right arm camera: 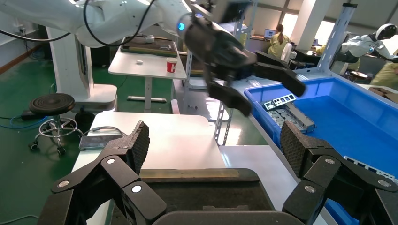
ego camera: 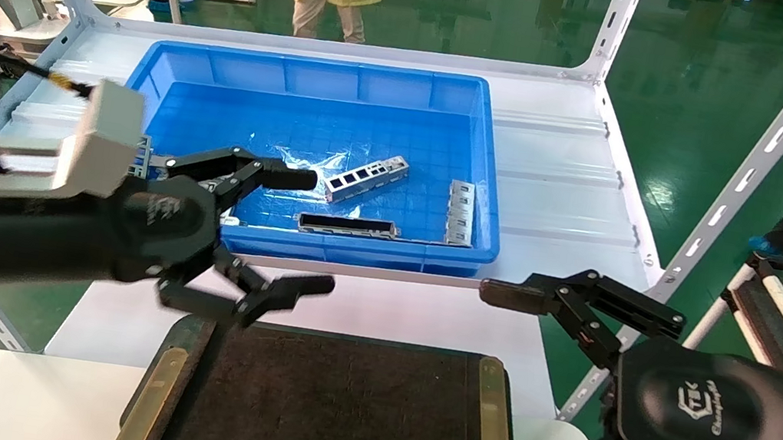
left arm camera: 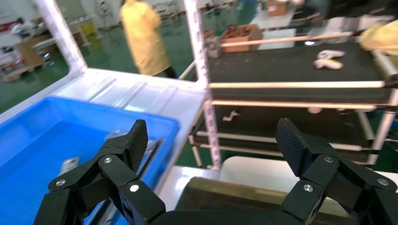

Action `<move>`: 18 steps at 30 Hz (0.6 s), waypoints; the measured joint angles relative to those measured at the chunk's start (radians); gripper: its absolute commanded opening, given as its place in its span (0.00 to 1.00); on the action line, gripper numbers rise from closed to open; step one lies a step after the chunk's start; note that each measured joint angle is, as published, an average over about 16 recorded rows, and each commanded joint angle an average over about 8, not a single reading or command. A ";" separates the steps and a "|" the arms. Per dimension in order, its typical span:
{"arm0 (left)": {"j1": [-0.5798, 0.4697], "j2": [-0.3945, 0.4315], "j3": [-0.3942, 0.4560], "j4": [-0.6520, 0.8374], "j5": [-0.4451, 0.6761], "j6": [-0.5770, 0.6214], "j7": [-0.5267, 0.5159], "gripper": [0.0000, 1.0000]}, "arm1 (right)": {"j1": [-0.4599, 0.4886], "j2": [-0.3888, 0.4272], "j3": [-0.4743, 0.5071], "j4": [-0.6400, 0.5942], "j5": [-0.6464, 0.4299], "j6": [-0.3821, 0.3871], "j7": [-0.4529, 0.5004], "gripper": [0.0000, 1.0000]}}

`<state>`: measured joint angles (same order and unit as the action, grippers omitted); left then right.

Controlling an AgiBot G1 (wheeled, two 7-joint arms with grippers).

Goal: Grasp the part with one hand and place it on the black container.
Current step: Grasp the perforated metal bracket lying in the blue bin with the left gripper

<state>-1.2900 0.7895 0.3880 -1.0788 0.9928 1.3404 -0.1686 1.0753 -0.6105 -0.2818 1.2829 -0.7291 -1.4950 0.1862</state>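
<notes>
Left gripper [ego camera: 308, 231] spread wide, empty, over the blue bin's [ego camera: 190, 62] near-left rim. Part [ego camera: 367, 178] lies in the bin at the gripper's 1 o'clock. Black tray [ego camera: 333, 405] at 6 o'clock. Right gripper [ego camera: 484, 377] spread, parked beside the tray.

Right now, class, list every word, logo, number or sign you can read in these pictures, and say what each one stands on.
Right hand, on its black housing: a white logo with letters, perhaps "CTEK", and a word beneath too blurred to read.
Left hand, on its black housing: a faint pale logo, unreadable.
Red cup on the far table: white marking, too small to read.
No other text is legible.
</notes>
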 measured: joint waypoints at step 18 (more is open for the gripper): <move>-0.199 0.248 0.080 0.374 0.190 -0.194 0.085 1.00 | 0.000 0.001 -0.001 0.000 0.001 0.001 -0.001 1.00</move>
<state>-1.4885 1.0372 0.4682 -0.7049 1.1824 1.1460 -0.0833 1.0755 -0.6100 -0.2831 1.2829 -0.7282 -1.4945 0.1855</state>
